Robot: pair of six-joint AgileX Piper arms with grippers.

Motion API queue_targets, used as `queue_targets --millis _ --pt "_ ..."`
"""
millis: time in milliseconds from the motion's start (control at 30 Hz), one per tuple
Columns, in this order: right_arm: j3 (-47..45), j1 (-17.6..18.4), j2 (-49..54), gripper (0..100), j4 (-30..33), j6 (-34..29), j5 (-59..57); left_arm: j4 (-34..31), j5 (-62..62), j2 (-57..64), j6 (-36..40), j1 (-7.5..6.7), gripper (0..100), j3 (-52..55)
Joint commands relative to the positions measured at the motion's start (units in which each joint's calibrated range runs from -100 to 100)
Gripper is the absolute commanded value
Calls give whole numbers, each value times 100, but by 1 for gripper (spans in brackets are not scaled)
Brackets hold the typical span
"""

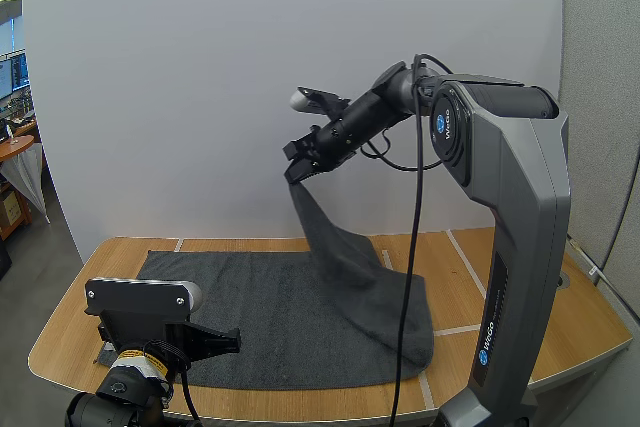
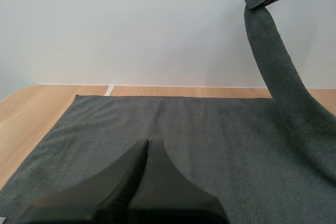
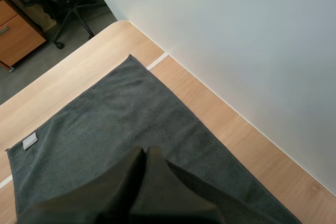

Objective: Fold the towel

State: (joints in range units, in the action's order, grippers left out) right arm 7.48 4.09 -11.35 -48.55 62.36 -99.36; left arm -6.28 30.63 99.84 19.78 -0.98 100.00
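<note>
Right gripper tight on lifted corner of towel (left gripper closed, empty)

The lifted corner of the towel vanishes between the pinching fingers of the right gripper, so how much cloth is caught can't be told. The left arm sits over the towel's near left corner and is itself cut off by the frame. The left gripper, fingers pressed together, hides the towel's near edge. The right arm blocks part of the tabletop. The white tag is too small to read.
</note>
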Motion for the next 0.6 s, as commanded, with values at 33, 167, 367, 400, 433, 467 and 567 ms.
queue_targets --millis 33,167,367,400,433,467,567 --pt "-19 167 117 0 3 58 180 -47 -131 16 60 -15 0 0" --pt "-19 325 117 0 3 58 538 -47 -131 16 60 -15 0 0" --pt "-5 555 117 0 3 26 893 -47 -131 16 60 -15 0 0" --pt "-5 601 117 0 3 26 924 -47 -131 16 60 -15 0 0" --pt "-5 649 117 0 3 22 973 -47 -131 16 60 -15 0 0" --pt "-5 685 117 0 3 3 1038 -47 -131 16 60 -15 0 0" --pt "-5 817 117 0 26 -84 1426 -47 -131 16 60 -15 0 0"
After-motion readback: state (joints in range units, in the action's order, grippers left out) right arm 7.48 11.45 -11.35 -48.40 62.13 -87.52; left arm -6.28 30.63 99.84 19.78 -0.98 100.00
